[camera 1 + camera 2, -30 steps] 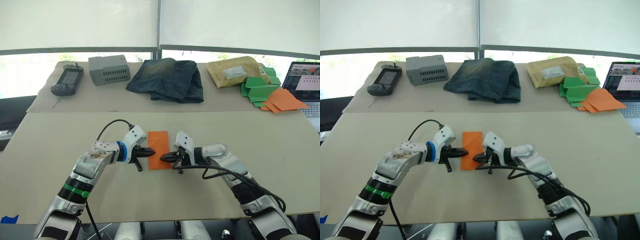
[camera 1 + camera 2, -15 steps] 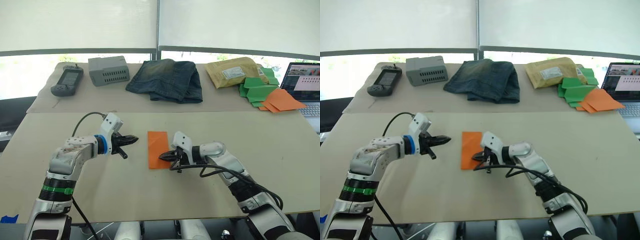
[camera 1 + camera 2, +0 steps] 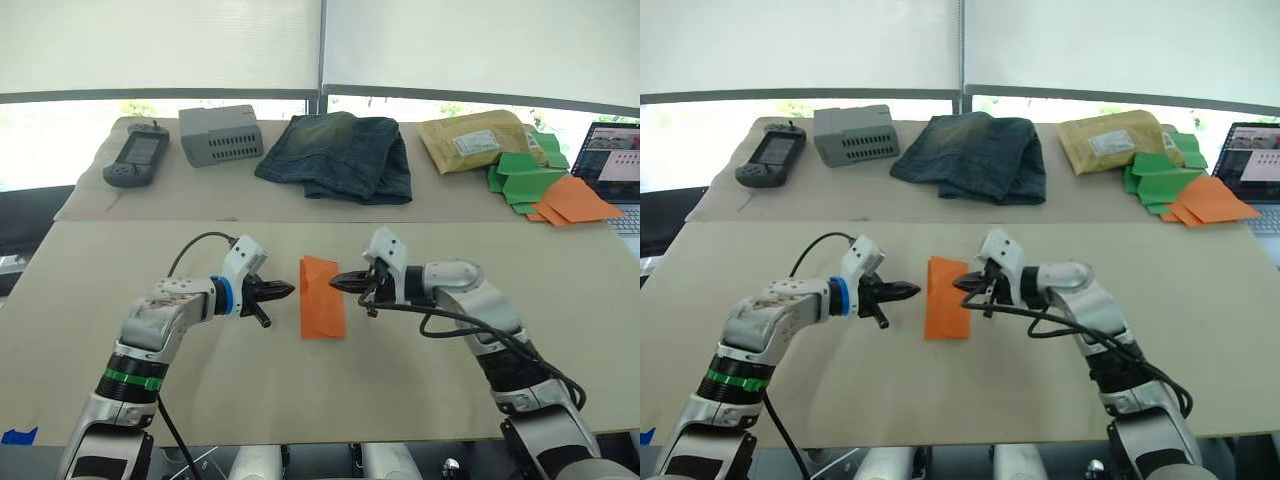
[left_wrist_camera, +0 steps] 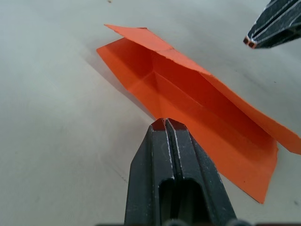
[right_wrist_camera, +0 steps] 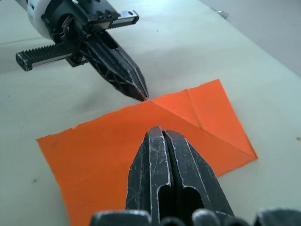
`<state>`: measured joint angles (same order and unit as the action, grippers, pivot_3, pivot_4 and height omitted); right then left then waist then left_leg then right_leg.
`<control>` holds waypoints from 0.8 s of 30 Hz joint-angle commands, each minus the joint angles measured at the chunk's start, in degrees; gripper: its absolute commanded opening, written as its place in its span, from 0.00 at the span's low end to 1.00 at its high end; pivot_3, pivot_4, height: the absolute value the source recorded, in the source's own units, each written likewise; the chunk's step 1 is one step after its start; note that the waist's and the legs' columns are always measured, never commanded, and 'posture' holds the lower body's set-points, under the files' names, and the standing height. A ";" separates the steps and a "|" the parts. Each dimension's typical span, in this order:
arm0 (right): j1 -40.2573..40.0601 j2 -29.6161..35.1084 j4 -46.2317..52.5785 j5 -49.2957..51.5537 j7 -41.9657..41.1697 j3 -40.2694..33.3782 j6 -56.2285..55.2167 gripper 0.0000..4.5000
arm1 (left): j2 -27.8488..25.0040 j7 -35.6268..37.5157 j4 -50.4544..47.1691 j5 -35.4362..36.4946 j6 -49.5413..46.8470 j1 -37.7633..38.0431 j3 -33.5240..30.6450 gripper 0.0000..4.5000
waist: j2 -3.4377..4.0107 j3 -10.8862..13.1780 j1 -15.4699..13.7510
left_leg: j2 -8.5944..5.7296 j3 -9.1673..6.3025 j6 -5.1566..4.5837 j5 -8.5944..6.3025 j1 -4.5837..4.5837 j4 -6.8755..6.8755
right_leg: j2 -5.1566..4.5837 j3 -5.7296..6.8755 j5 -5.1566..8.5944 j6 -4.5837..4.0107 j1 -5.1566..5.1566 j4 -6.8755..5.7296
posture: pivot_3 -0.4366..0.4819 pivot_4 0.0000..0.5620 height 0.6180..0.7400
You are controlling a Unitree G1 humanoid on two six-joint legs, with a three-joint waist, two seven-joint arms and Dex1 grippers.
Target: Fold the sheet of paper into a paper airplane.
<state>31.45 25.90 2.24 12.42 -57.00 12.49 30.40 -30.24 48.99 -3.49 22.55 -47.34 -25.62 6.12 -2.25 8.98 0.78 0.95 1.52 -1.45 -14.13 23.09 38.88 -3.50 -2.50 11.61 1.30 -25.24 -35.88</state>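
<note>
A: Step? Early fold. The sheet of paper [image 3: 321, 310] lies on the table [image 3: 560, 330] between both tips, already folded lengthwise into a strip, far end turned down at a corner

B: Grippers? Left gripper [image 3: 285, 291] fingers together, empty, tip just off the sheet's left edge. Right gripper [image 3: 338, 282] also pressed together, holding nothing, tip above the right edge

A: Next? I'd guess pin one side and pick up a flap, which means parting the fingers first

B: View difference? Left wrist shows the strip's upper layer lifted open along the crease; the head views make it look flat. Far right of the right gripper: piled orange and green pieces [image 3: 545, 185]
</note>
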 commanded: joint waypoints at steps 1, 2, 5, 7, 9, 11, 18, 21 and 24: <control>1.73 1.05 2.52 1.03 0.95 -1.98 0.59 0.01 | 1.40 1.00 -0.49 0.54 1.32 -2.41 1.47 0.00 | 0.00 0.00 -0.06 | 0.00 0.00 0.00 0.00 0.02 0.02 | 0.00 0.00 -0.01 0.01 0.00 0.01 | 0.48 0.27 0.85; 1.86 1.45 2.49 0.89 1.42 -2.36 0.75 0.01 | 1.97 1.21 -0.29 0.33 1.44 -2.86 2.32 0.00 | 0.00 0.00 -0.07 | -0.03 0.01 0.00 0.00 0.03 0.03 | 0.00 0.00 -0.01 0.03 0.00 0.01 | 0.48 0.27 0.85; 2.03 2.50 2.70 0.91 3.07 -3.76 1.56 0.01 | 3.08 1.86 0.87 -1.14 2.90 -3.95 5.25 0.00 | -0.01 0.00 -0.09 | -0.08 0.02 0.00 0.00 0.03 0.06 | 0.00 0.00 -0.02 0.05 0.01 0.02 | 0.48 0.27 0.85; 1.86 3.50 3.05 0.82 3.94 -4.52 2.15 0.01 | 4.14 2.41 2.07 -1.56 3.96 -4.62 6.65 0.00 | 0.00 0.00 -0.07 | -0.09 0.03 0.00 0.00 0.05 0.06 | 0.00 0.00 -0.02 0.05 0.01 0.02 | 0.48 0.27 0.85; 1.44 4.54 3.67 1.04 4.78 -5.54 3.02 0.01 | 5.49 2.88 3.28 -1.86 4.76 -5.62 7.94 0.00 | -0.01 0.00 -0.06 | -0.09 0.05 0.00 0.00 0.05 0.06 | 0.02 0.00 -0.03 0.05 0.01 0.02 | 0.48 0.27 0.85; 0.97 5.46 4.48 1.39 5.44 -6.45 3.86 0.01 | 6.90 3.30 4.74 -2.42 5.67 -6.63 9.03 0.00 | -0.01 0.01 -0.06 | -0.10 0.06 -0.01 0.01 0.06 0.06 | 0.02 0.00 -0.03 0.05 0.00 0.02 | 0.48 0.27 0.85; -1.50 7.73 11.96 3.91 8.72 -10.92 9.68 0.01 | 13.05 3.81 12.20 -5.57 9.84 -10.19 13.37 0.00 | -0.01 0.01 -0.10 | -0.12 0.08 -0.01 0.01 0.09 0.07 | 0.03 0.01 -0.02 0.06 0.00 0.02 | 0.48 0.27 0.85; -2.36 8.17 15.66 4.94 10.56 -12.47 12.43 0.01 | 14.63 4.31 14.93 -6.88 11.22 -10.58 14.87 0.00 | -0.01 0.01 0.00 | -0.12 0.07 -0.01 0.01 0.10 0.09 | 0.03 0.00 -0.03 0.08 0.01 0.03 | 0.48 0.27 0.85; -3.36 9.02 20.00 6.30 11.77 -13.98 14.86 0.01 | 15.94 4.80 17.21 -8.02 12.39 -10.37 16.12 0.00 | -0.01 0.01 -0.04 | -0.11 0.06 -0.01 0.01 0.09 0.08 | 0.04 0.01 -0.02 0.08 0.01 0.02 | 0.48 0.27 0.85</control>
<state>27.82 34.16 18.10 17.09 -45.99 1.09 44.27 -14.89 53.16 13.18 15.50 -36.17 -35.43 21.46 -2.26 8.99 0.73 0.85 1.57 -1.46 -14.12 23.18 38.97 -3.46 -2.49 11.59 1.39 -25.23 -35.87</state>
